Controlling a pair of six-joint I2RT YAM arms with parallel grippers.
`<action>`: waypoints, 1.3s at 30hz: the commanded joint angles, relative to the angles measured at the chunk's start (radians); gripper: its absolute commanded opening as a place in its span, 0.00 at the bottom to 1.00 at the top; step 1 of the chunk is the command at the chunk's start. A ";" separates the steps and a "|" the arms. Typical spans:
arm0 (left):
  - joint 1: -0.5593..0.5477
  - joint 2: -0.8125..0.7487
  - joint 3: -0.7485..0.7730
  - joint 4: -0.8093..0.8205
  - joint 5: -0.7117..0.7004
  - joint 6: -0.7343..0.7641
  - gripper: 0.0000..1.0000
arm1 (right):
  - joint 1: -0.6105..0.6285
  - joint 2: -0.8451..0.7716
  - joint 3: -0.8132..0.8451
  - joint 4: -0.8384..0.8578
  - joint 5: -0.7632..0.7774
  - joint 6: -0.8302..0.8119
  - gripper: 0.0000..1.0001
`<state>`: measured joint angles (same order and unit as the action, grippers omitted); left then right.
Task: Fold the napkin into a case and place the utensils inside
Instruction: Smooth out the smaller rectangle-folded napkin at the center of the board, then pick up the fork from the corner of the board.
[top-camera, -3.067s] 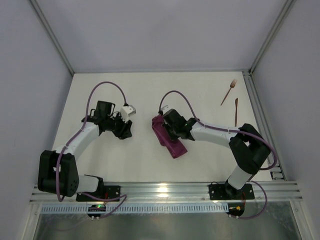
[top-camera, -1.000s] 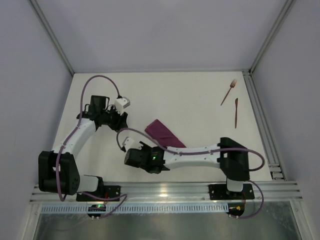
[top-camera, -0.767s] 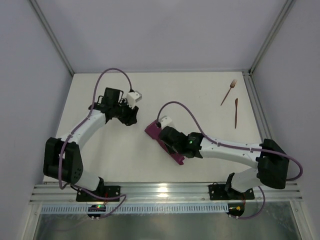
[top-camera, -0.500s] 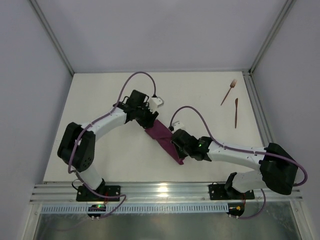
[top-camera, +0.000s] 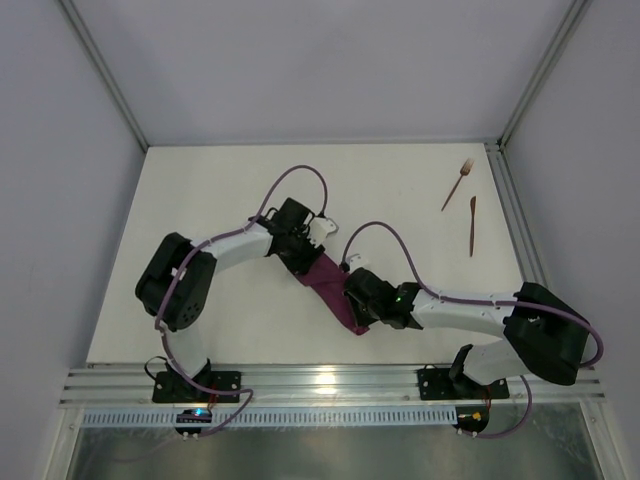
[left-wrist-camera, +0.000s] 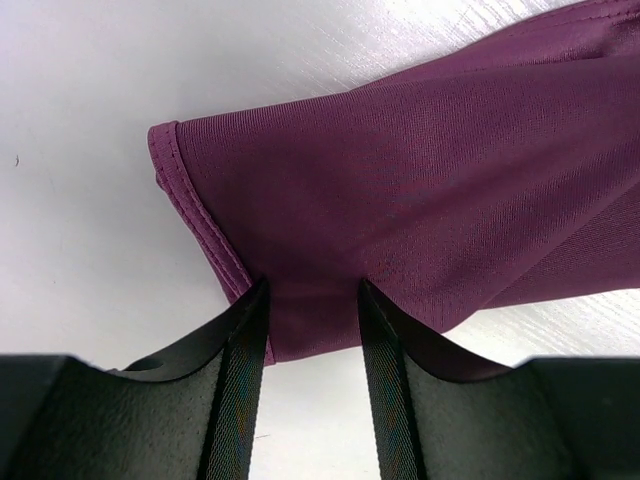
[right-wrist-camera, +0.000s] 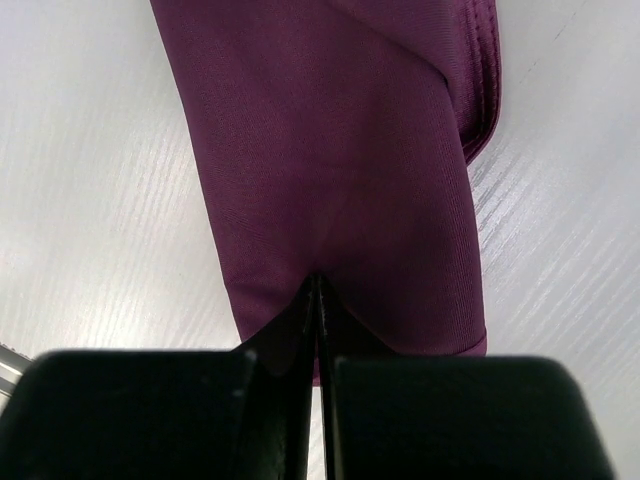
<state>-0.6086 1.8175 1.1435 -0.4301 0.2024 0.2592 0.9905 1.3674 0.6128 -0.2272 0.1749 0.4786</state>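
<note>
Plum-purple cloth, the napkin, lies folded into a narrow strip slanting across the white tabletop. My left hand sits at its far end, fingers partly apart, with the cloth's edge between them. My right hand is pinched tight on its near end. The slim copper-brown fork and knife lie close together at the far right.

Nothing legible recorded. No text, label, brand, number or sign can be read in the overhead view or in either wrist view. The napkin shows plain plum cloth, with no print or tag lettering on the faces seen.
</note>
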 joint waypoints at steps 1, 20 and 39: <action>0.001 -0.021 -0.031 0.007 -0.034 0.028 0.43 | -0.001 -0.020 0.004 -0.023 0.038 0.009 0.03; 0.003 -0.210 0.018 -0.044 0.080 0.045 0.49 | -0.669 -0.415 0.104 -0.075 -0.032 -0.054 0.73; 0.136 -0.376 -0.005 -0.145 0.006 0.021 0.52 | -1.283 0.410 0.695 -0.205 0.005 -0.192 0.70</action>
<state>-0.5014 1.4803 1.1313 -0.5564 0.2016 0.2913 -0.2783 1.7145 1.1660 -0.3759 0.1650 0.3386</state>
